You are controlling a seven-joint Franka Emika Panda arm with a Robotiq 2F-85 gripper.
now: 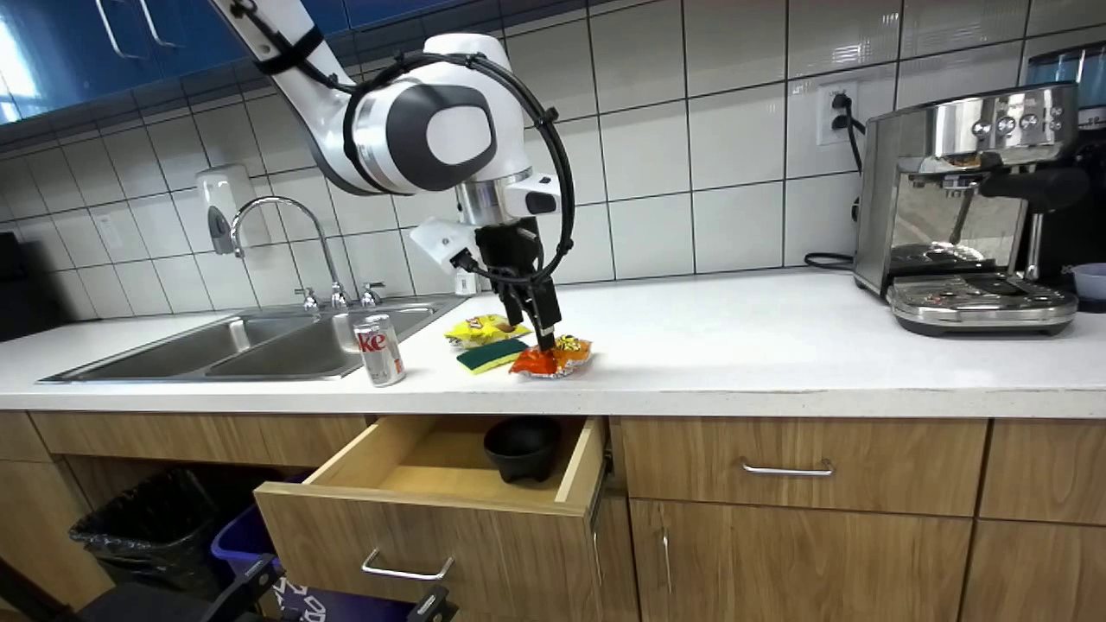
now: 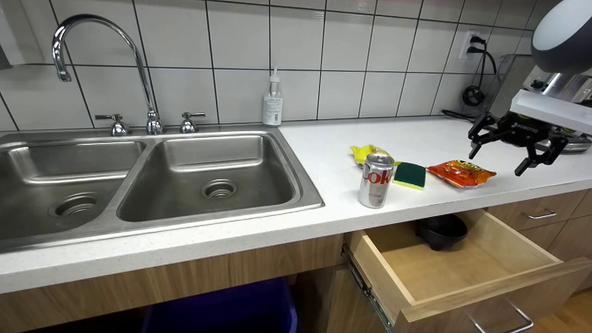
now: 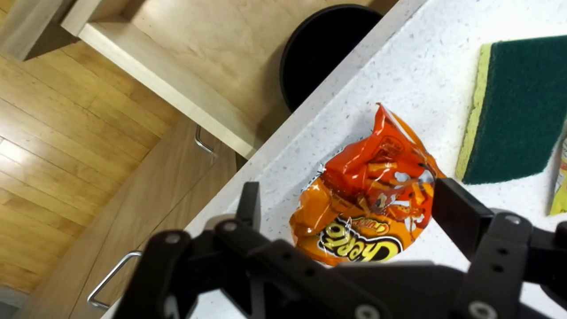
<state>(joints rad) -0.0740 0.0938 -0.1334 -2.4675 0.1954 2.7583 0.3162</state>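
My gripper (image 3: pixel 350 201) is open and points down at the counter, with an orange-red Cheetos bag (image 3: pixel 367 230) lying between and below its spread fingers in the wrist view. In an exterior view the fingertips (image 2: pixel 520 169) hang above and beside the crinkled bag (image 2: pixel 460 173), apart from it. Seen from elsewhere, the gripper (image 1: pixel 546 339) overlaps the bag (image 1: pixel 570 352). Nothing is held. A green and yellow sponge (image 2: pixel 410 174) lies alongside the bag. Behind the sponge is a yellow snack bag (image 1: pixel 484 330), partly hidden by a silver Coke can (image 2: pixel 375 182) in an exterior view.
Below the counter edge a wooden drawer (image 1: pixel 432 536) stands pulled out, a black bowl (image 1: pixel 524 445) at its back. A double steel sink (image 2: pixel 296 171) with faucet (image 2: pixel 152 92) lies to one side, an espresso machine (image 1: pixel 959 216) to the other. Bins (image 1: pixel 164 527) stand underneath.
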